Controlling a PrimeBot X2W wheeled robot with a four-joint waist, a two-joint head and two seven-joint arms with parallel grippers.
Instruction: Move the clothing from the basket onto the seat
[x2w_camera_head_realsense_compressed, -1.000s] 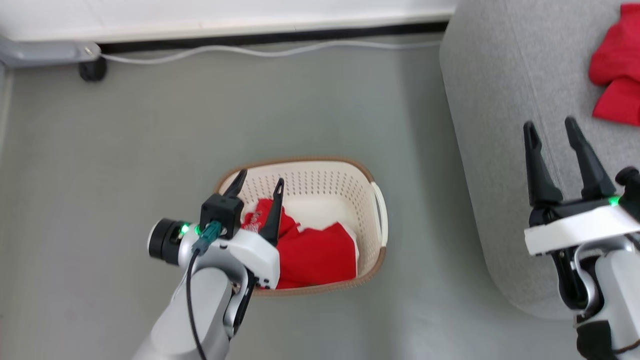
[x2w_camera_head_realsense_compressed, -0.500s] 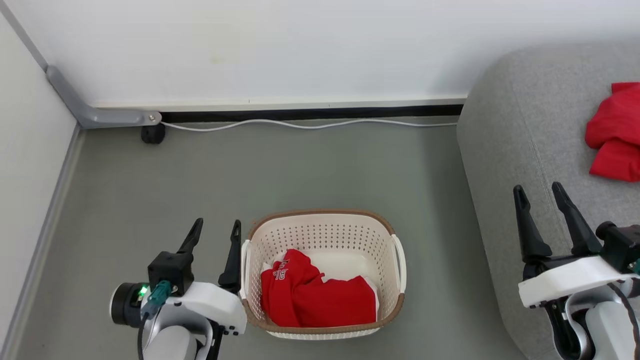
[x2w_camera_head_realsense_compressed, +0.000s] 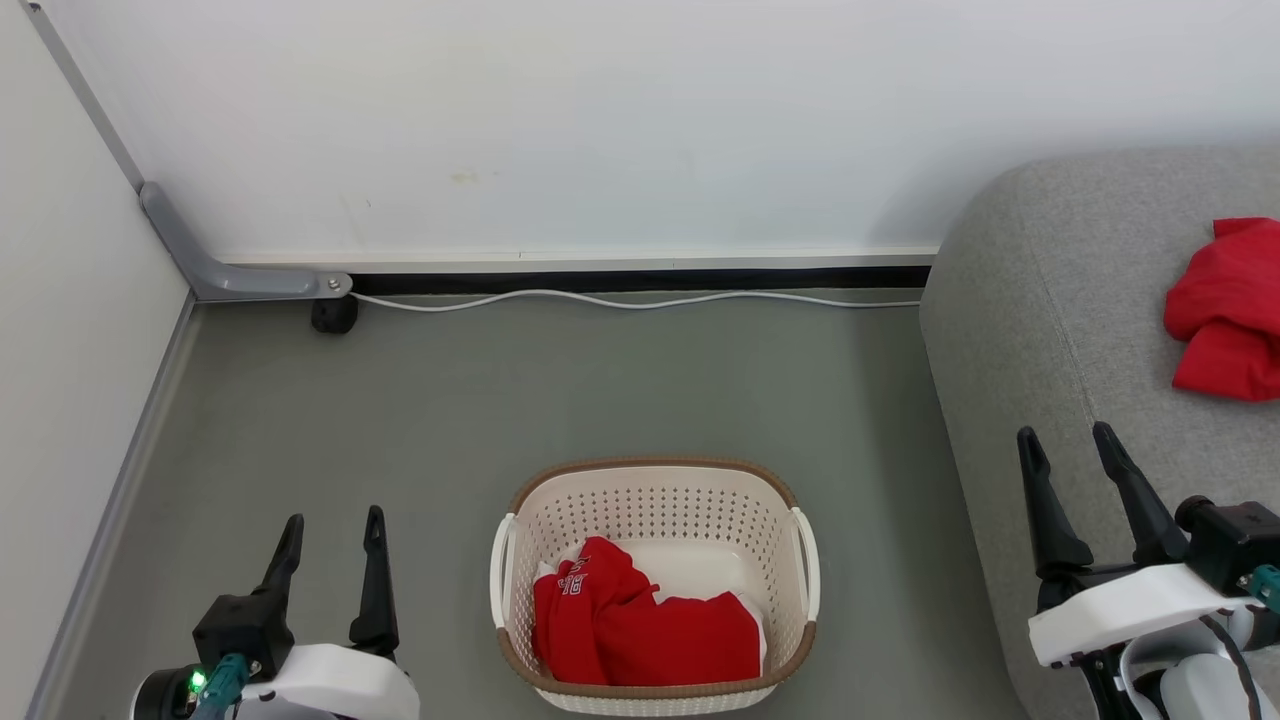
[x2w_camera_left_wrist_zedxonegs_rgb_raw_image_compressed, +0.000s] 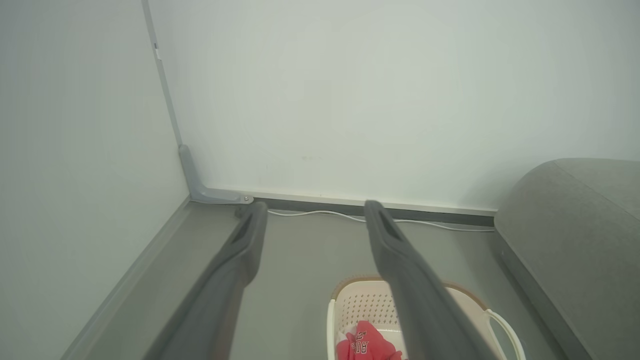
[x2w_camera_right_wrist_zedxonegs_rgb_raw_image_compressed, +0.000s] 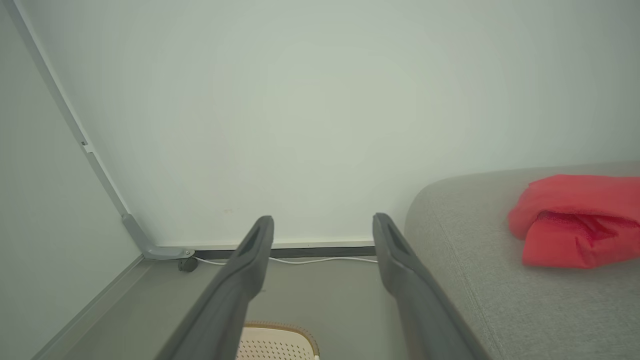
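The cream perforated basket (x2w_camera_head_realsense_compressed: 770, 510) with a brown rim stands on the floor at the bottom centre. Red clothing (x2w_camera_head_realsense_compressed: 640, 625) with white trim and chest lettering lies crumpled inside it. Another red piece of clothing (x2w_camera_head_realsense_compressed: 1225, 310) rests on the grey seat (x2w_camera_head_realsense_compressed: 1060, 300) at the right. My left gripper (x2w_camera_head_realsense_compressed: 333, 530) is open and empty, left of the basket and apart from it. My right gripper (x2w_camera_head_realsense_compressed: 1065, 445) is open and empty over the seat's left part. In the left wrist view the basket (x2w_camera_left_wrist_zedxonegs_rgb_raw_image_compressed: 345, 305) and clothing (x2w_camera_left_wrist_zedxonegs_rgb_raw_image_compressed: 367, 342) show between the fingers. The right wrist view has the seat (x2w_camera_right_wrist_zedxonegs_rgb_raw_image_compressed: 480, 280) and its red clothing (x2w_camera_right_wrist_zedxonegs_rgb_raw_image_compressed: 575, 220).
A white wall runs along the back, with a dark skirting strip and a white cable (x2w_camera_head_realsense_compressed: 620, 300) on the grey floor (x2w_camera_head_realsense_compressed: 600, 390). A grey corner bracket (x2w_camera_head_realsense_compressed: 230, 280) and a small black caster (x2w_camera_head_realsense_compressed: 333, 315) sit at the back left. A side wall closes the left.
The head camera has tilted up, so the whole scene slid down the picture. My left gripper has come out from over the basket to its left side, still open. The clothing lies as before.
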